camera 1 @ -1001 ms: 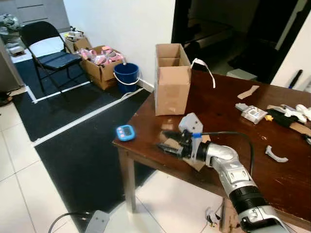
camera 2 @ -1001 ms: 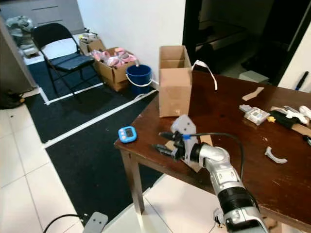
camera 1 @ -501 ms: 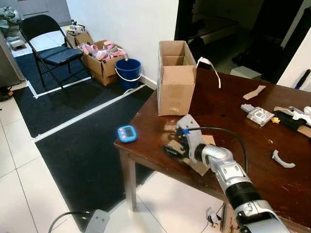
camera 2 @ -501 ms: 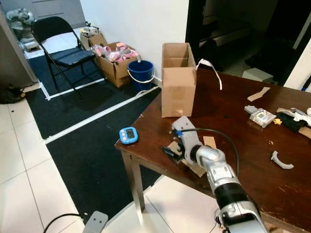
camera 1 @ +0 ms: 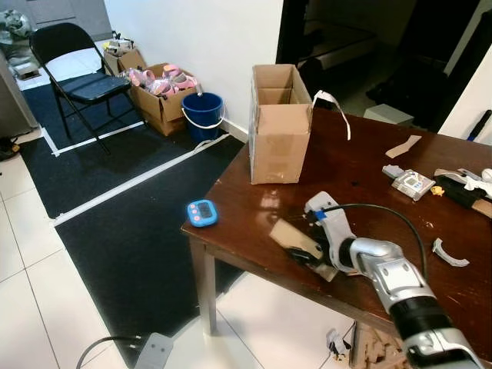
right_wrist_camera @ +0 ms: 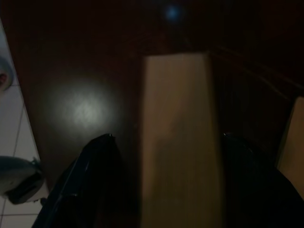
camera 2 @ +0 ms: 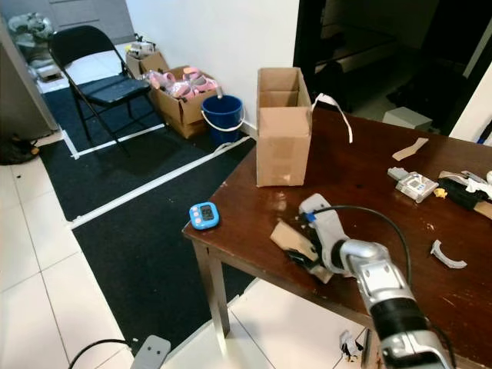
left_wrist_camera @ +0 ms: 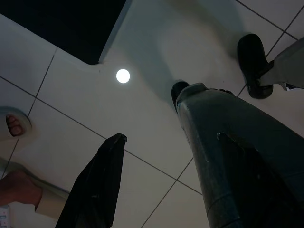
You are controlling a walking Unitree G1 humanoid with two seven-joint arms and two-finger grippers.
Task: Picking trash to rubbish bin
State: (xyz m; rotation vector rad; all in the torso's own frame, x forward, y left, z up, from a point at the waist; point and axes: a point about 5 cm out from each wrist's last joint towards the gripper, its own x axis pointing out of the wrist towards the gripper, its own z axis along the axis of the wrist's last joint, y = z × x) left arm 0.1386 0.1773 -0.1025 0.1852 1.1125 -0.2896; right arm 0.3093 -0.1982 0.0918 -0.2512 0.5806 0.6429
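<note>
Right gripper (camera 1: 304,254) has drawn back over brown table (camera 1: 369,184), straddling cardboard scrap (camera 1: 292,237).

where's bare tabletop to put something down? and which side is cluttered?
Free: the dark wood table between the cardboard box and the grey device, and the strip between the blue timer and the box. Near edge is taken by the right end effector astride a cardboard scrap. Crowded: the far right, with the device, black-and-white bits and curved plastic piece.
</note>
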